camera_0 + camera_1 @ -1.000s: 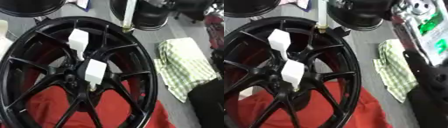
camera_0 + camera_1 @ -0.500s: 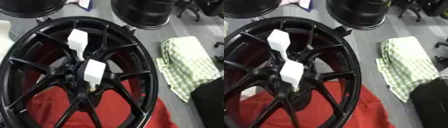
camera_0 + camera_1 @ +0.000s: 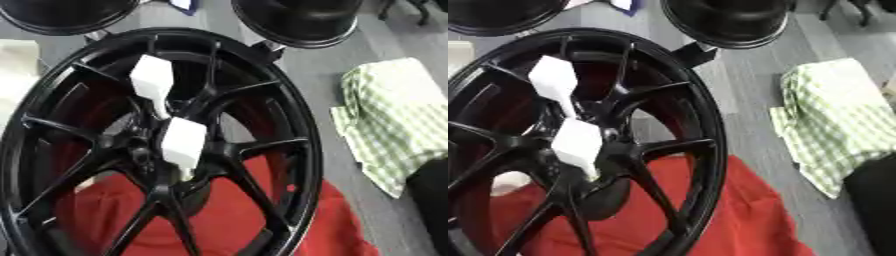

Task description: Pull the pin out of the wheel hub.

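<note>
Grey floor (image 3: 315, 80) — black wheel hub (image 3: 157, 150), white pins (image 3: 184, 142)

The grey floor (image 3: 306, 75) carries everything. A red cloth (image 3: 289, 225) lies on it, under the big black wheel (image 3: 297, 150). A green checked cloth (image 3: 398, 115) lies to the right. Two other black wheels (image 3: 302, 20) stand at the far edge.

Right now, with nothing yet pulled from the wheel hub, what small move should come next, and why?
Probably bring a hand in over the wheel toward the lower white piece, which sits at the hub and looks like the pin. Neither hand shows in either view, so nothing can be grasped yet. A second white piece stands just above it.
</note>
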Controlling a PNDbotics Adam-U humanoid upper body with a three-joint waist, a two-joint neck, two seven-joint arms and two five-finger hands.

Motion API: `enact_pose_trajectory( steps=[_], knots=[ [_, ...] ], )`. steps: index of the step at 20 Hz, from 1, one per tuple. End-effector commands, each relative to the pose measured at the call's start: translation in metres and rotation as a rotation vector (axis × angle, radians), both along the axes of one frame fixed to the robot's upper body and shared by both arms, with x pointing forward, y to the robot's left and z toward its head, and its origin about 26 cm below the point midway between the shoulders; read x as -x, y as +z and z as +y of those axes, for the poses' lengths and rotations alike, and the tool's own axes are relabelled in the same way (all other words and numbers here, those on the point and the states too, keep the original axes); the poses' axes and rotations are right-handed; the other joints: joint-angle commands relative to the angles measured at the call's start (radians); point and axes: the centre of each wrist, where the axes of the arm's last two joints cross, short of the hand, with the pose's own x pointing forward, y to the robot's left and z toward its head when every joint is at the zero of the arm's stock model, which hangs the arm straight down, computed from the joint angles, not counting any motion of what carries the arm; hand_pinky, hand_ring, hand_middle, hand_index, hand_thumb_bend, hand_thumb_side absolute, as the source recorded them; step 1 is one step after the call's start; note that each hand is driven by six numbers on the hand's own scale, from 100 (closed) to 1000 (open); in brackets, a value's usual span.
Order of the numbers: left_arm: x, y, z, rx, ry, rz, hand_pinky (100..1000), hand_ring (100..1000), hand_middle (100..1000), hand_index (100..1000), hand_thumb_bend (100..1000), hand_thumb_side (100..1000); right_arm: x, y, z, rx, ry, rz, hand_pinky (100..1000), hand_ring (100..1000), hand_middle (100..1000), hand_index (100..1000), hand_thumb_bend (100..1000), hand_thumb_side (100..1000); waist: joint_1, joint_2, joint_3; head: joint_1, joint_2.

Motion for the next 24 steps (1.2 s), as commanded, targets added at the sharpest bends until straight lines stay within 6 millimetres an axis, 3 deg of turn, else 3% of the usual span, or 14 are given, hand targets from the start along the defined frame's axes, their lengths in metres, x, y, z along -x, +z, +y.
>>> enact_pose_trajectory(
  steps=[1,2,5,9,11,13,14,15,16,17,20,24],
  knots=[
    [0.001,0.007,0.0,-0.006,0.001,-0.03,704,573,545,670,100,856,0.01,-0.009,-0.003,0.122,-0.048,0.039,874,940,780,843,346,195,0.006,-0.012,-0.002,0.007,-0.017],
    [0.001,0.007,0.0,-0.005,0.0,-0.03,704,573,545,670,100,844,0.013,-0.016,-0.004,0.142,-0.059,0.071,890,967,819,861,395,100,0.009,-0.012,-0.004,0.009,-0.017],
    [0.001,0.008,-0.001,-0.006,-0.005,-0.034,704,574,545,670,100,854,0.019,-0.029,-0.005,0.183,-0.083,0.149,905,995,850,861,393,100,0.016,-0.013,-0.008,0.013,-0.018],
    [0.0,0.009,-0.002,-0.009,-0.015,-0.037,704,574,546,670,100,853,0.022,-0.032,-0.008,0.2,-0.135,0.173,905,997,845,849,424,162,0.021,-0.017,-0.012,0.013,-0.017],
    [0.0,0.009,-0.001,-0.009,-0.015,-0.036,704,575,546,670,100,853,0.023,-0.032,-0.009,0.201,-0.152,0.167,903,994,841,845,422,152,0.022,-0.018,-0.013,0.012,-0.015],
    [0.0,0.009,-0.001,-0.01,-0.017,-0.037,704,575,546,670,100,853,0.022,-0.03,-0.009,0.199,-0.156,0.144,897,980,823,841,393,100,0.023,-0.02,-0.013,0.013,-0.014],
    [0.0,0.009,-0.002,-0.011,-0.018,-0.038,704,575,546,670,100,852,0.021,-0.028,-0.009,0.196,-0.154,0.124,888,961,800,831,294,100,0.023,-0.021,-0.013,0.014,-0.013],
    [0.0,0.01,-0.002,-0.012,-0.019,-0.039,703,575,546,670,100,852,0.02,-0.025,-0.009,0.191,-0.151,0.09,881,938,773,819,154,279,0.022,-0.023,-0.012,0.015,-0.013],
    [-0.001,0.01,-0.002,-0.014,-0.02,-0.04,703,575,546,670,100,851,0.018,-0.021,-0.009,0.186,-0.142,0.047,877,927,757,808,100,350,0.022,-0.024,-0.011,0.016,-0.012],
    [-0.001,0.011,-0.002,-0.016,-0.022,-0.042,703,574,546,669,100,850,0.016,-0.017,-0.008,0.178,-0.125,-0.01,870,908,731,786,100,409,0.022,-0.026,-0.01,0.017,-0.011],
    [-0.002,0.013,-0.003,-0.025,-0.032,-0.051,703,574,546,669,100,845,0.008,-0.003,-0.003,0.141,-0.023,-0.208,869,887,695,760,100,488,0.019,-0.031,-0.005,0.017,-0.007],
    [-0.004,0.019,-0.005,-0.038,-0.046,-0.075,703,574,545,668,100,837,-0.004,0.011,0.007,0.052,0.151,-0.372,885,894,694,758,100,466,0.013,-0.036,0.0,0.015,-0.006]
  ],
)
